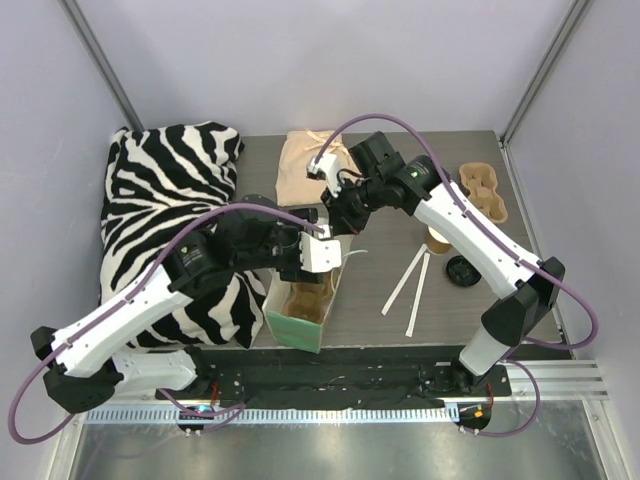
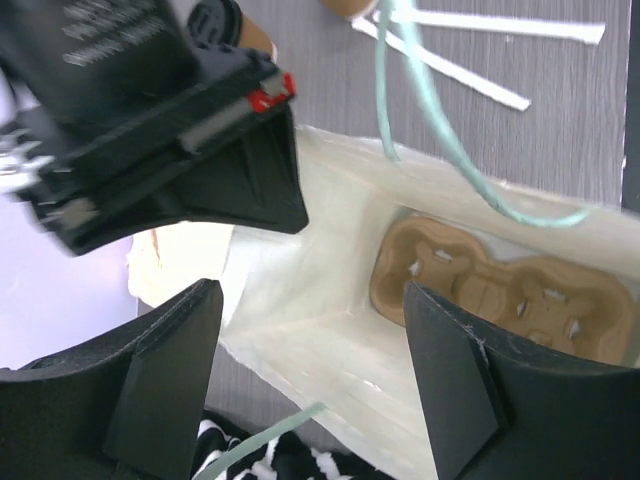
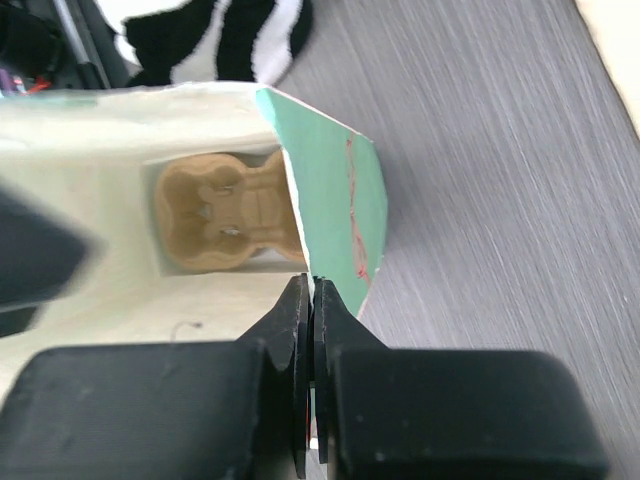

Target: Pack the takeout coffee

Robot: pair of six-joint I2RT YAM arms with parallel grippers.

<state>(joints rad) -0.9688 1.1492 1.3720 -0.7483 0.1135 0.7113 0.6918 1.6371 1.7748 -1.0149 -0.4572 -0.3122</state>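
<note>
1. Top external view: a grey surface (image 1: 430,325) carries everything, with both arms reaching from 6 o'clock toward its middle.
2. A zebra-striped cushion (image 1: 170,190) fills the 9 o'clock side, and the left arm crosses over it.
3. A beige cloth (image 1: 305,165) lies at 12 o'clock, just beyond the right arm's wrist.
4. A green paper bag (image 1: 295,330) stands upright just 6 o'clock of centre, mouth up. A brown cup carrier (image 2: 500,290) lies flat on its floor, and a teal handle cord (image 2: 440,130) loops over the opening.
5. The right gripper (image 3: 312,290) is pinched tight on the bag's rim, the green paper caught between its fingers.
6. The left gripper (image 2: 310,300) hangs over the bag's mouth with its jaws spread wide, holding nothing.
7. A second cup carrier (image 1: 485,190) sits at 2 o'clock, well apart from the bag.
8. An open brown cup (image 1: 434,240) stands at 3 o'clock, partly under the right arm.
9. The takeout coffee (image 2: 222,20) shows only as a sliver at 12 o'clock in the left wrist view: a black lid over a brown wall, on the surface beyond the bag and behind the right gripper's body. In the top external view the right arm hides it.
10. A loose black lid (image 1: 462,270) lies just beside the open cup, at its 4 o'clock.
11. Two white strips (image 1: 405,280) lie between the bag and the lid.
</note>
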